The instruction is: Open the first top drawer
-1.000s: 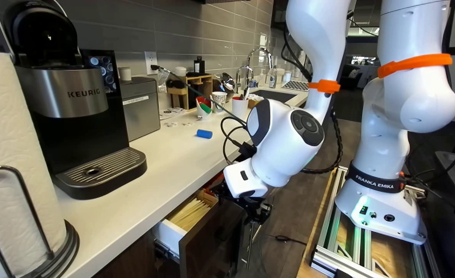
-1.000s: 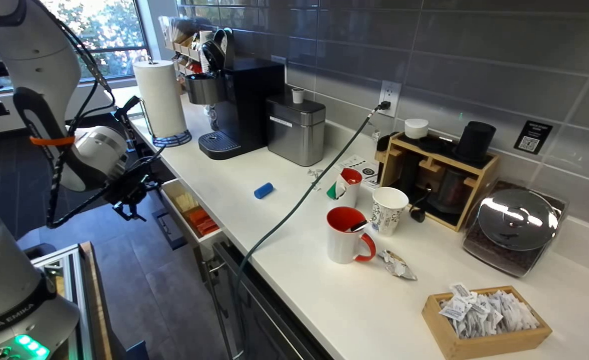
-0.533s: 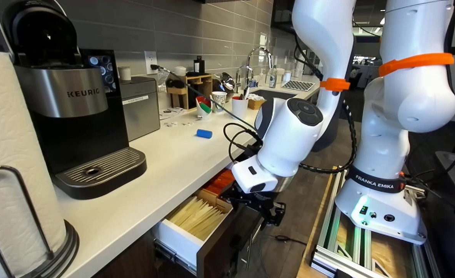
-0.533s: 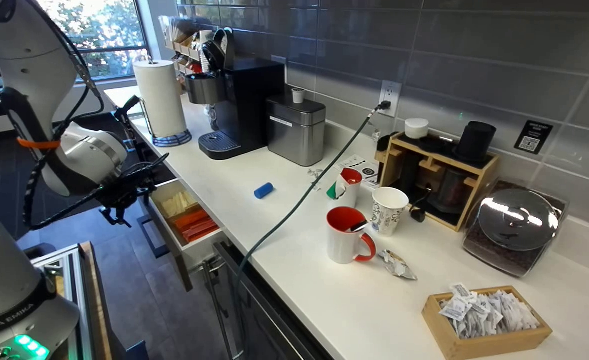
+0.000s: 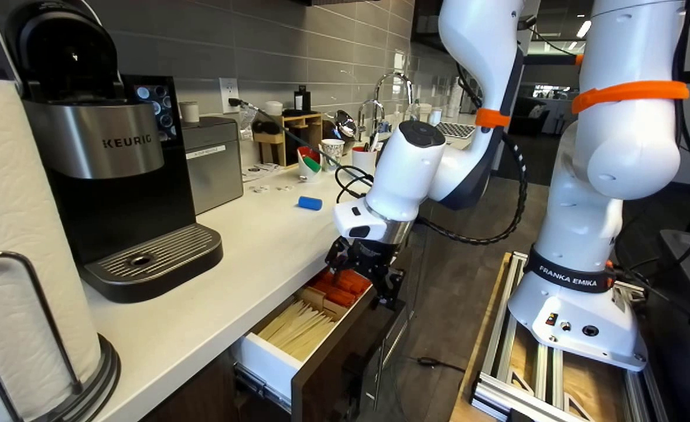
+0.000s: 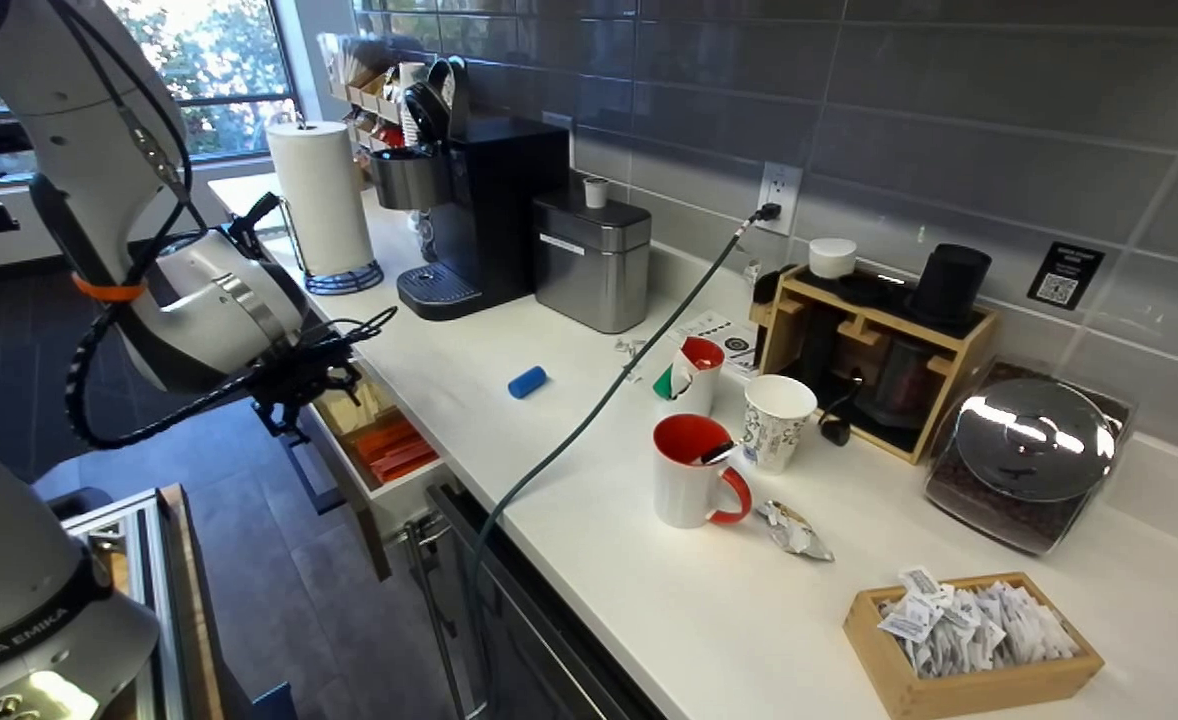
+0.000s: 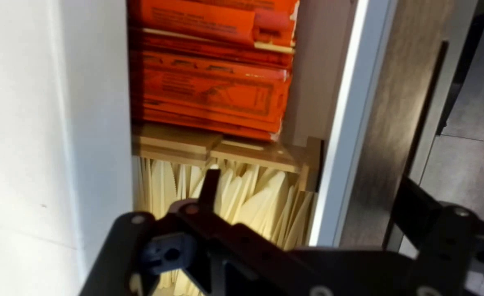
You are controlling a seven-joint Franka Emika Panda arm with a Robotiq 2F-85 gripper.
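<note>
The first top drawer (image 5: 267, 358) stands pulled out from under the counter, its white side and dark brown front panel (image 5: 332, 370) showing. Its white side (image 6: 415, 498) also faces an exterior view. Inside, orange packets (image 7: 209, 88) fill one compartment and pale wooden cutlery (image 7: 262, 199) the neighbouring one. My gripper (image 7: 309, 199) is open above the drawer's front edge: one finger (image 7: 210, 185) hangs over the cutlery, the other on the outer side of the front. Nothing is held between them. In both exterior views the gripper (image 5: 361, 274) hovers over the drawer; I cannot tell whether it touches.
The white countertop (image 5: 245, 264) overhangs the drawer's back part. A coffee machine (image 5: 116, 223) and paper towel roll (image 6: 321, 200) stand on it. A cable (image 6: 589, 415) crosses the counter and drops over its edge. A tall door handle (image 6: 439, 620) stands beside the drawer.
Over the first half second the drawer slid farther out along with my gripper. Since then the gripper has risen and shifted over the drawer toward the counter, while the drawer moved back very slightly.
</note>
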